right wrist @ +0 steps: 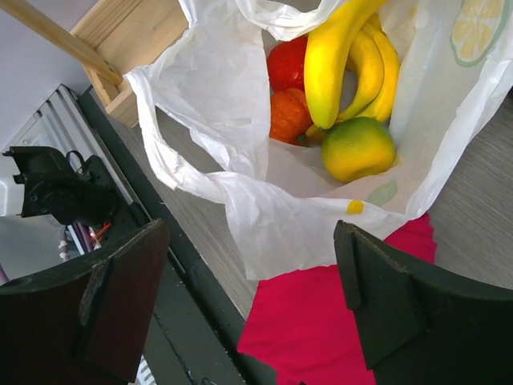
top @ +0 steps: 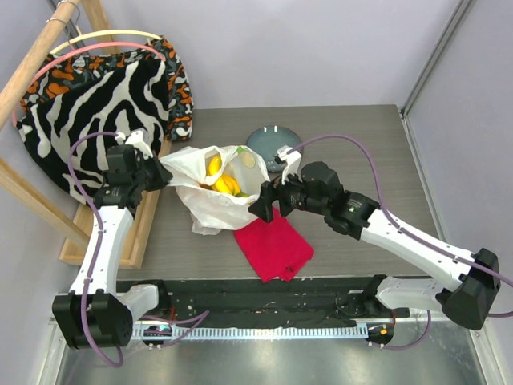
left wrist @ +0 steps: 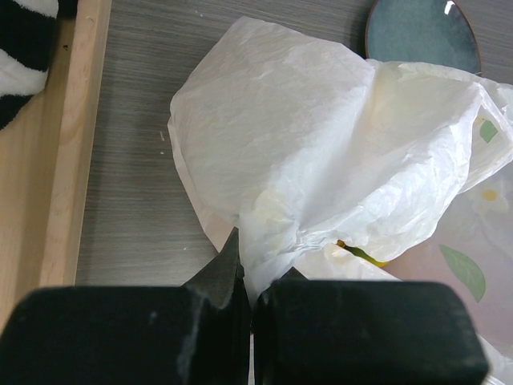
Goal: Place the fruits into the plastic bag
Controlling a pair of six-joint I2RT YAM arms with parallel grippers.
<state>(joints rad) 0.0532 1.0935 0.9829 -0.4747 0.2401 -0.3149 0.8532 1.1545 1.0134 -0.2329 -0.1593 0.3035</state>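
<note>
The white plastic bag (top: 200,200) lies open in the middle of the table, printed with citrus slices. Inside it lie yellow bananas (right wrist: 345,56), a red fruit (right wrist: 287,62), an orange one (right wrist: 288,114) and a green-yellow one (right wrist: 358,148). From above mostly the bananas (top: 222,181) show in the bag's mouth. My left gripper (left wrist: 252,277) is shut on the plastic bag (left wrist: 321,152), pinching a gathered fold of its left edge. My right gripper (right wrist: 252,249) stands open just outside the bag's near right rim (right wrist: 296,216), with nothing between its fingers.
A red cloth (top: 274,247) lies under the bag's near edge and below my right gripper (top: 263,204). A dark round plate (top: 268,144) sits behind the bag. Zebra-striped fabric (top: 96,96) hangs at the back left over a wooden frame (top: 144,216).
</note>
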